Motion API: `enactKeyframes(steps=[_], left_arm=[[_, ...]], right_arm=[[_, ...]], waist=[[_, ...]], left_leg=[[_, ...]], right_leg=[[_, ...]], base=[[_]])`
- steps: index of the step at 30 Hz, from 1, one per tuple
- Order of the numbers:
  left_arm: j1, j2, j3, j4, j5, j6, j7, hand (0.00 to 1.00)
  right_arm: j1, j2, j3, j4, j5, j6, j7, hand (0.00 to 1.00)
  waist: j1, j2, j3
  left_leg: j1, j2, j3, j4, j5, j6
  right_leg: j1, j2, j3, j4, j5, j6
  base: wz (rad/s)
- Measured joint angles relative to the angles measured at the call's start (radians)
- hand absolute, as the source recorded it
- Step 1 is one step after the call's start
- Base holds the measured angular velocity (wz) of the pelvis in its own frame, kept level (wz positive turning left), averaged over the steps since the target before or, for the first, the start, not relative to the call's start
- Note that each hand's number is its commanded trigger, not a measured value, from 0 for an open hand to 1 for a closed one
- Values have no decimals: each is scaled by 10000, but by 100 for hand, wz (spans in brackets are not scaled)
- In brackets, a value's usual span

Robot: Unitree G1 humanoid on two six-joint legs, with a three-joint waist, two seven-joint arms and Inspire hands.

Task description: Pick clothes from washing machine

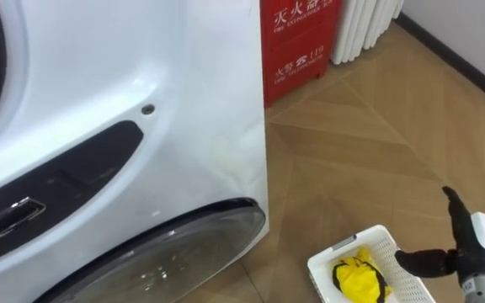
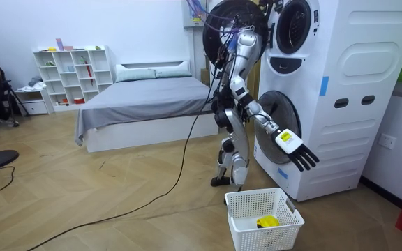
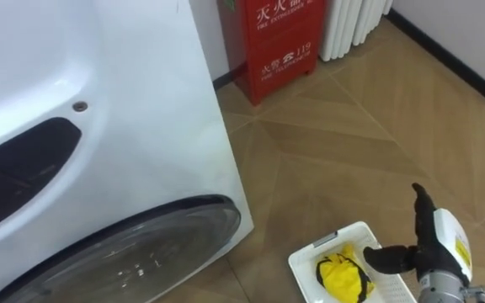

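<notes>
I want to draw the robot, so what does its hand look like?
Its right hand has black fingers and a white back with a small yellow mark on it. The wrist is silver metal. The arm is grey with dark joints.

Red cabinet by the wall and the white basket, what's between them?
Just bare wooden floor between the red metal cabinet and the white plastic mesh basket, seen in the left eye view.
</notes>
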Motion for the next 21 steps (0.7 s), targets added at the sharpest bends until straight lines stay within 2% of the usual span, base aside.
enactKeyframes(steps=[1,5,8,10,14,16,18,19,21], left_arm=[[16,-3,3,67,-59,0,-17,0],[38,-12,67,58,-213,0,-83,0],[38,-66,69,66,-196,-8,-139,0],[142,-83,119,57,-179,-7,-139,0],[269,-124,297,-11,157,-1,-164,0],[408,-163,397,-85,170,3,-246,0],[530,-240,425,-81,169,34,-264,0],[616,-312,471,-90,199,34,-265,0],[690,-409,592,-96,255,35,-264,0]], right_arm=[[19,-5,-4,-1,-4,0,72,0],[279,-23,36,-20,71,0,226,0],[757,-12,147,276,285,2,524,0],[859,20,409,792,672,9,761,0],[1208,209,1146,2472,1498,35,1491,0],[1414,518,1205,3067,1594,252,1954,0],[1459,737,1207,3531,1827,242,2179,0],[1480,853,1200,3865,1959,260,2319,0],[1488,953,1214,4214,2063,319,2569,0]], waist=[[-16,60,0],[85,80,-8],[232,39,0],[275,-24,-9],[316,-316,-24],[509,-496,-76],[519,-558,-100],[524,-602,-140],[703,-651,-160]], left_leg=[[159,18,-32,-57,-3,-7],[636,50,-195,-221,-44,-69],[1301,46,-310,-446,-39,-135],[1738,28,-538,-738,27,-207],[2525,73,-1143,-1209,191,-306],[2839,153,-1361,-1254,229,-319],[3122,209,-1538,-1306,228,-321],[3392,218,-1638,-1425,229,-323],[3680,217,-1776,-1555,229,-323]], right_leg=[[184,18,-19,-71,0,-2],[684,41,-41,-74,-141,-9],[1402,12,-310,-252,-273,-70],[1856,-15,-485,-417,-332,-97],[2992,-48,-1129,-1022,-393,-155],[3585,-33,-1447,-1458,-376,-176],[4178,-16,-1705,-1890,-329,-150],[4541,16,-1787,-2180,-316,-123],[4976,14,-1920,-2475,-295,-86]], base=[[0],[5],[14],[20],[45],[37],[43],[43],[24]])
